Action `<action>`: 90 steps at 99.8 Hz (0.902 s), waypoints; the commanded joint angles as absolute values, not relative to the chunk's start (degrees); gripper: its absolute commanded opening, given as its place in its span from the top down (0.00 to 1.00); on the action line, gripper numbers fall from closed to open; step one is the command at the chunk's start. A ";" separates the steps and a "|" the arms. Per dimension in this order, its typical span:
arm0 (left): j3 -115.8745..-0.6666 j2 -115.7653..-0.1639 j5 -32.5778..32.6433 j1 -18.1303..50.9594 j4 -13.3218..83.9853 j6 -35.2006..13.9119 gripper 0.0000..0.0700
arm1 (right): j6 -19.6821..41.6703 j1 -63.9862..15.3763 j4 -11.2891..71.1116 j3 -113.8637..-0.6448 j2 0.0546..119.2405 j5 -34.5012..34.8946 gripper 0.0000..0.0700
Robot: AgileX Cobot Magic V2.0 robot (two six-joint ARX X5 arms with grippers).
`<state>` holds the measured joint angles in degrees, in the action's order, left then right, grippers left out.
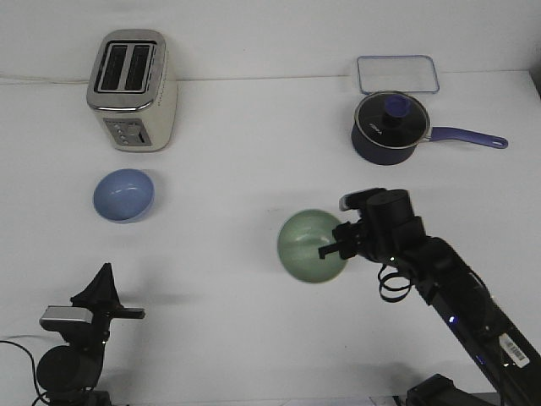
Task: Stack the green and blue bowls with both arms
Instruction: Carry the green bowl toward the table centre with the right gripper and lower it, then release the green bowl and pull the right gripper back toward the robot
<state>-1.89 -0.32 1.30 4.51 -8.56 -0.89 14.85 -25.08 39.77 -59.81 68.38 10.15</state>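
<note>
Right claw (331,246) clamped on the rim of the green bowl (308,245), bowl tipped so its inside faces the camera, apparently lifted off the white table (254,152), shadow under it. This sits around mid-table, a bit toward the right edge and front. Blue bowl (123,194) rests upright on the table toward the left edge, just in front of the toaster (133,90), well apart from the green bowl. Left claw (101,283) low at the front left corner, pointing up, nothing in it; fingers look pressed together but can't tell for sure from this angle. Far right corner area: dark lidded saucepan (390,128) with purple handle pointing to the right edge, clear flat lid or tray (397,74) right behind it at the far edge.
</note>
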 commanded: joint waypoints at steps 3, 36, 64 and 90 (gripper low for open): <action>-0.80 -0.23 1.32 4.56 -9.10 -1.13 0.98 | 18.48 -29.85 36.25 -58.72 70.11 8.78 1.00; -0.80 -0.23 1.32 4.56 -9.13 -1.13 0.98 | 19.51 -36.84 30.74 -56.18 80.93 8.60 1.00; -0.80 -0.23 1.32 4.56 -9.10 -1.21 0.98 | 17.96 -37.19 29.41 -56.18 86.41 9.23 0.97; -0.82 -0.23 1.32 4.56 -9.32 -3.40 0.98 | 16.08 -36.56 29.41 -56.29 85.21 9.26 0.60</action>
